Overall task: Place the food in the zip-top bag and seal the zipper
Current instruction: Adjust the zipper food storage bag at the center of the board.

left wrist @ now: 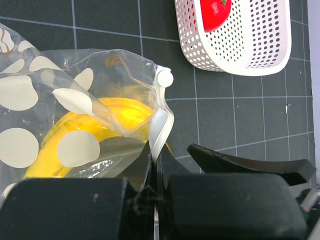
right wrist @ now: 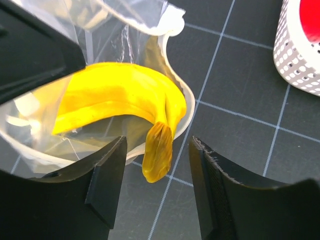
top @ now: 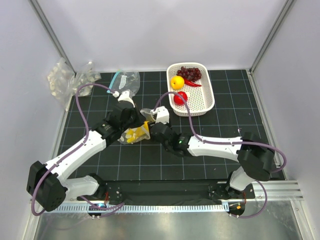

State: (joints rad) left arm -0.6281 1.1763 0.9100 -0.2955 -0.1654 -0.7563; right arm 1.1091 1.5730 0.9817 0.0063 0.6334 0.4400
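So, I see L gripper [left wrist: 156,159] pinched shut on zip-top bag [left wrist: 75,75] rim. R gripper [right wrist: 159,147] has jaws apart, straddling banana [right wrist: 120,97] stem w/o gripping. Banana is mostly inside bag. Red fruit [left wrist: 215,12] is in white basket [left wrist: 250,50] nearby.

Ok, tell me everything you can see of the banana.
The banana is glossy yellow toy plastic, curved, with a duller brownish stem end. Most of it lies inside the clear zip-top bag; the stem end pokes out past the mouth rim, between the right gripper's open fingers, which do not touch it.
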